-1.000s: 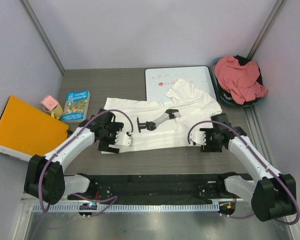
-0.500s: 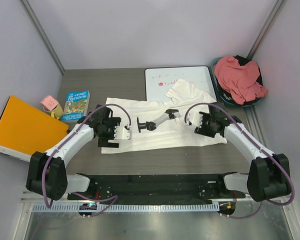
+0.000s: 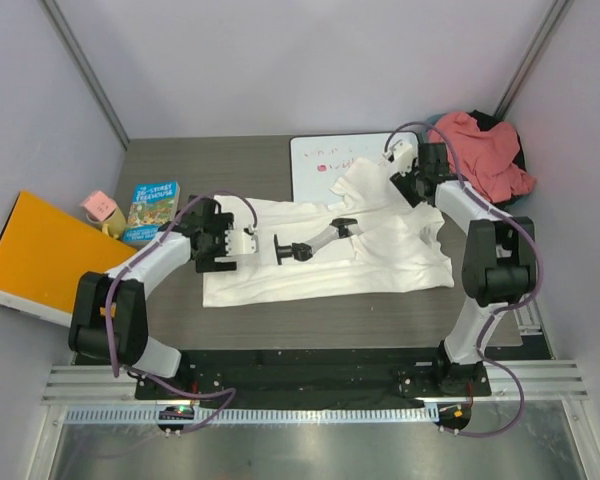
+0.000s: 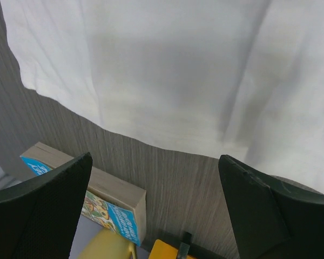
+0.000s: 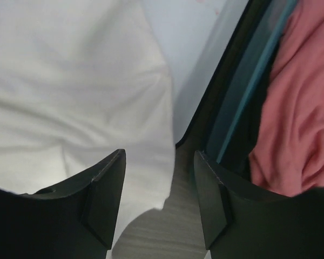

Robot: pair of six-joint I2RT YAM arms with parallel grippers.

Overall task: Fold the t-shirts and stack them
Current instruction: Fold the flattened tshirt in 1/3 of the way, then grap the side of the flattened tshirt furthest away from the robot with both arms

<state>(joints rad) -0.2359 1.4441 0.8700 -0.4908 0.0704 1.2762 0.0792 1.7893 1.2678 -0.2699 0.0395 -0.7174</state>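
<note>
The white t-shirt [image 3: 320,265] lies spread on the worktop [image 3: 180,160], the pink t-shirt [image 3: 480,155] heaped at two o'clock, while left claw [image 4: 155,162] and right claw [image 5: 159,156] gape empty, seemingly mid-flattening, so next comes pinching a hem to fold.

The right claw [image 5: 159,162] hangs parted over the white t-shirt [image 5: 70,81]'s edge. Behind that shirt lies the whiteboard [image 5: 197,38], then, to the right, a dark bin rim [image 5: 240,91] — the salmon t-shirt [image 5: 297,108] just beyond.

A glossy whiteboard [image 3: 325,160] with red marks lies at the far middle of the grey bench [image 3: 210,165], with a dark round tub [image 3: 452,199] just to its right. On the left are a blue paperback [image 3: 152,211], a small pink box [image 3: 98,206] and a large orange folder [image 3: 50,255]. A black-and-grey mount hangs above mid-bench.
</note>
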